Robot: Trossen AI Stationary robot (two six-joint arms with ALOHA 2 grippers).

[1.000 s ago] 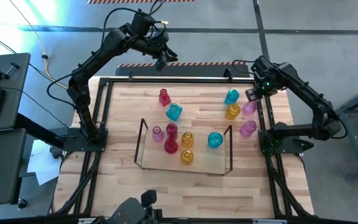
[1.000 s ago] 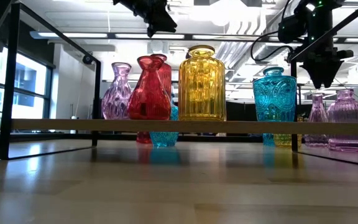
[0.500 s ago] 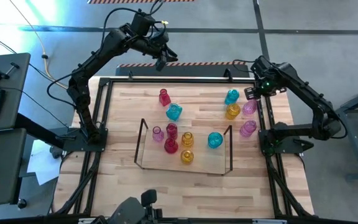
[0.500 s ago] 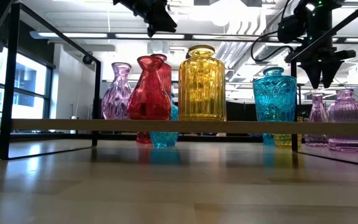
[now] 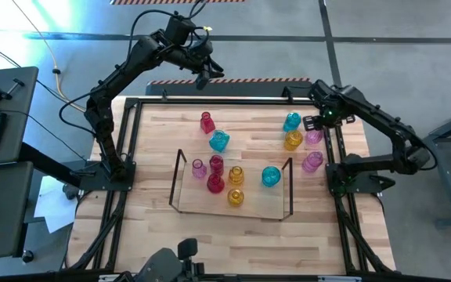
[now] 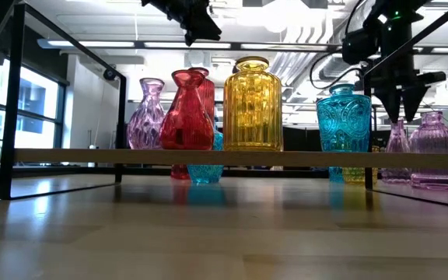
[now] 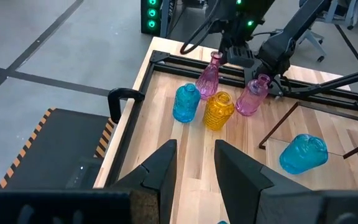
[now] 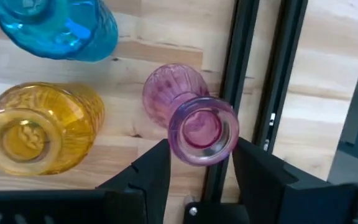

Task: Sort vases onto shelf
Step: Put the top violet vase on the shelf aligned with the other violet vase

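Vases stand upright, necks up; six sit on the shelf [image 5: 180,182]. Right gripper [image 8: 194,163], jaws spread, straddles a pink vase [image 8: 191,118] at far right. Left gripper's [image 7: 196,163] jaws stand apart, empty.

Six vases [image 5: 215,166] on shelf [image 5: 180,196]; two behind shelf's left half; four near its right end.

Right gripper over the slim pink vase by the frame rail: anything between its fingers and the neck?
Nothing visible. The right gripper is open, fingers either side of the pink vase mouth, not yet closed. The yellow vase and black frame rail stand close on opposite sides but outside the gap.
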